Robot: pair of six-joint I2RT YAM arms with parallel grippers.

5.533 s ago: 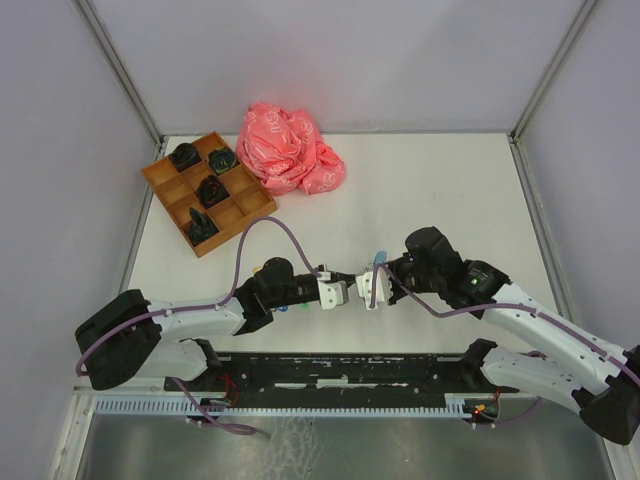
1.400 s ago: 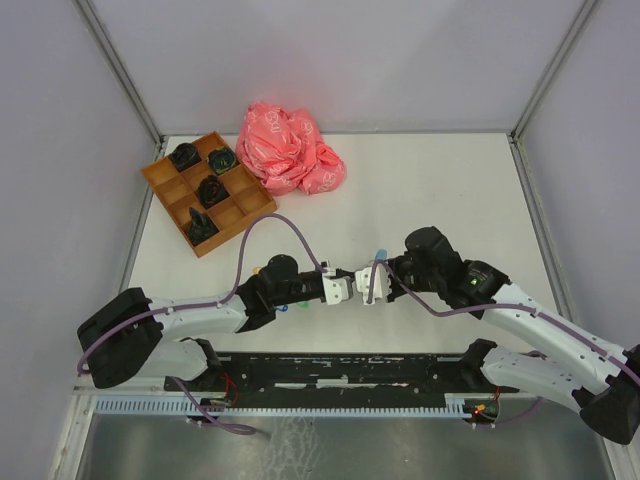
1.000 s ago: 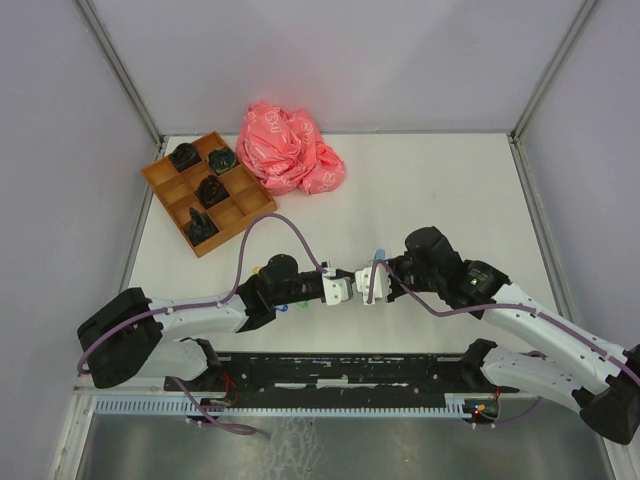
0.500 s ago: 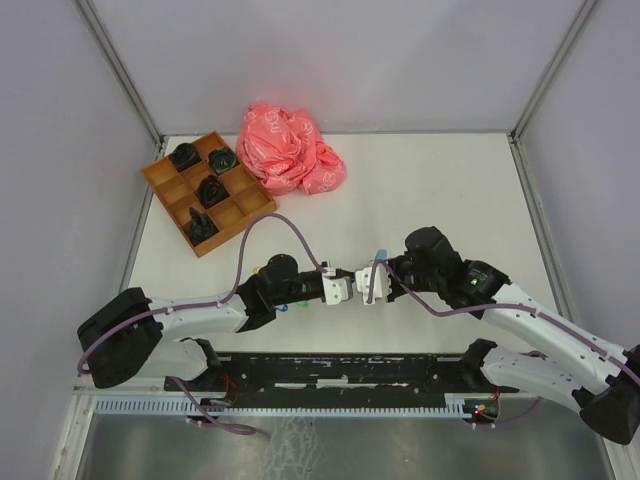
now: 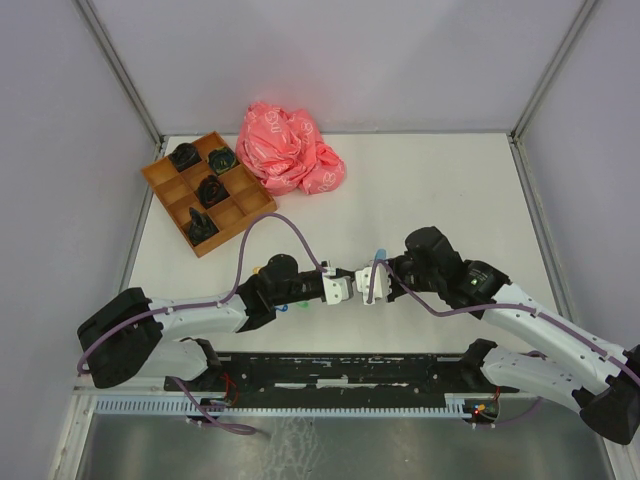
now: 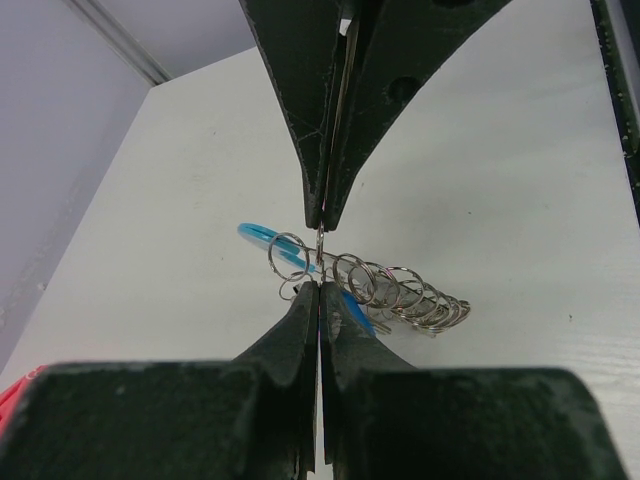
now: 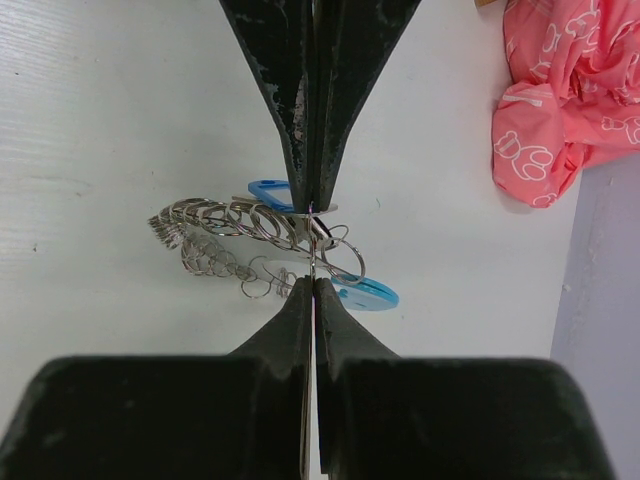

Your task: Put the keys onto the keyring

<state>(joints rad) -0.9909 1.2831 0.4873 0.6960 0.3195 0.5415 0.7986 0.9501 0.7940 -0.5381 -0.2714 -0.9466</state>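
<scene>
left gripper (image 6: pixel 320 255) and right gripper (image 7: pixel 314 245) both pinch tight on the keyring (image 6: pixel 430 308) up above the middle of the table (image 5: pixel 450 180); best to grip firmly and spread its gap gently.

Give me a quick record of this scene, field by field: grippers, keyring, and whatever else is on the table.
left gripper: shut, pinching the keyring
right gripper: shut, pinching the keyring too
keyring: chain of silver rings with blue segment, between both grippers
wooden tray: far left, holds dark objects
pink bag: crumpled, beside wooden tray
</scene>
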